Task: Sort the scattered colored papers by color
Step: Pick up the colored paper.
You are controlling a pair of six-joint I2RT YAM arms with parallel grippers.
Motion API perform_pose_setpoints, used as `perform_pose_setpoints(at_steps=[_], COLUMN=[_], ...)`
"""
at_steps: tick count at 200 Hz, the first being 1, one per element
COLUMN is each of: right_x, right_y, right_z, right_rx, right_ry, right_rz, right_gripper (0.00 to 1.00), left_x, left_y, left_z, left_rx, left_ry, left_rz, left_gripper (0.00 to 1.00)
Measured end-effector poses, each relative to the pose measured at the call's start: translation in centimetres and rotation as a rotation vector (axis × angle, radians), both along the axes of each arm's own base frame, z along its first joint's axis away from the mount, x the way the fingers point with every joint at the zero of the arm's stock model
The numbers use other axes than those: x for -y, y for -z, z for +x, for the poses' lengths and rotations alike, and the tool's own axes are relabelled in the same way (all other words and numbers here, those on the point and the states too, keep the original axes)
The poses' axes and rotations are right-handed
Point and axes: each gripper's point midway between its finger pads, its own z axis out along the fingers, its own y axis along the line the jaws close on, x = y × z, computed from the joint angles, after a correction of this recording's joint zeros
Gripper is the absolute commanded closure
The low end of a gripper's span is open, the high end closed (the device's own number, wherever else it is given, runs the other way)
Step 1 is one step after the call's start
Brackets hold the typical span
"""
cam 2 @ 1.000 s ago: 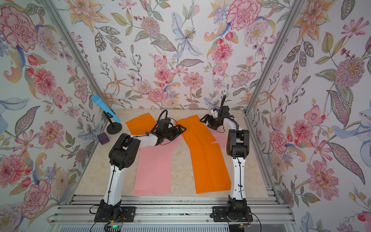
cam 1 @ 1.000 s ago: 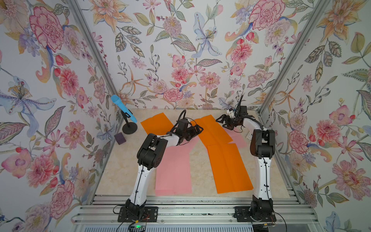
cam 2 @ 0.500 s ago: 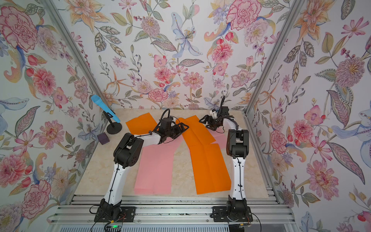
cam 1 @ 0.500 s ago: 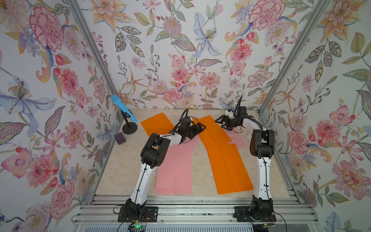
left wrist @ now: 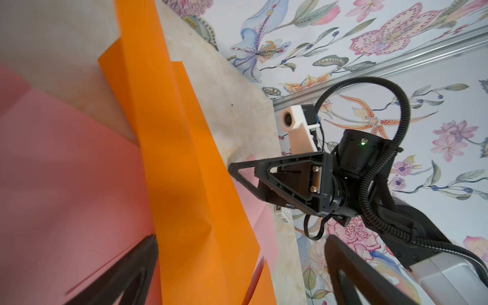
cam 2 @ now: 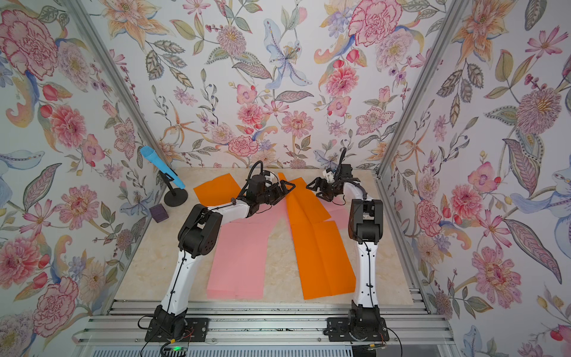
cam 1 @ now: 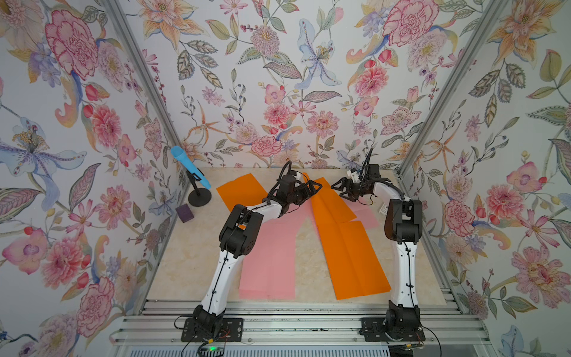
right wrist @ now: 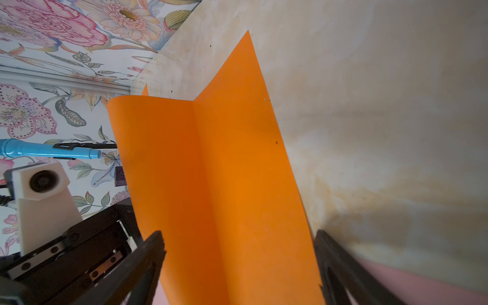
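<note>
Several colored papers lie on the beige table. In both top views an orange sheet [cam 1: 238, 191] [cam 2: 216, 190] lies at the back left. A second orange sheet [cam 1: 332, 204] [cam 2: 304, 205] lies at the back middle and overlaps a long orange sheet [cam 1: 352, 259] [cam 2: 321, 259]. A pink sheet [cam 1: 268, 259] [cam 2: 241, 256] runs under my left arm. Another pink sheet [cam 1: 367, 213] peeks out at the right. My left gripper [cam 1: 312, 188] [left wrist: 240, 253] is open over the back-middle orange sheet [left wrist: 184, 184]. My right gripper [cam 1: 338, 190] [right wrist: 237, 245] faces it, open, with the orange sheet [right wrist: 224, 184], one edge curled up, between its fingers.
A blue tube on a black stand [cam 1: 191, 173] and a small dark purple block [cam 1: 184, 212] sit by the left wall. A small white printed card [cam 1: 383, 210] lies near the right wall. Floral walls close in the back and both sides.
My left gripper has moved right, off the pink sheet and over the back-middle orange sheet, close to the right gripper. The right gripper has barely moved.
</note>
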Motion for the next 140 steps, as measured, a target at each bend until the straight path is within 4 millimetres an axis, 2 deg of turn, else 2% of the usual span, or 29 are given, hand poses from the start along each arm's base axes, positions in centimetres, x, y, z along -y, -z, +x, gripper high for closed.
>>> perform_pose_setpoints(at_steps=[20,84,101,132,140], right_x=[0.0,0.0,0.0,0.1,0.1], right_y=[0.0,0.0,0.0,0.0,0.0], right_z=[0.0,0.0,0.0,0.0,0.0], right_rx=[-0.002,-0.006,-0.007,-0.009,-0.009], right_ry=[0.002,0.004,0.005,0.008,0.009], right_rz=[0.001,0.003,0.003,0.003,0.002], right_gripper=[0.1,0.1,0.11,0.11,0.11], left_x=[0.3,0.1,0.0,-0.5,-0.7], left_y=[-0.7,0.4,0.7,2.5,3.0], left_z=[0.0,-0.2,-0.3,-0.8,-0.9], left_rx=[0.03,0.006,0.001,-0.039,-0.049], left_ry=[0.005,0.007,0.008,0.017,0.02], left_rz=[-0.002,0.03,0.042,0.112,0.137], left_gripper=[0.0,0.02,0.08,0.33,0.37])
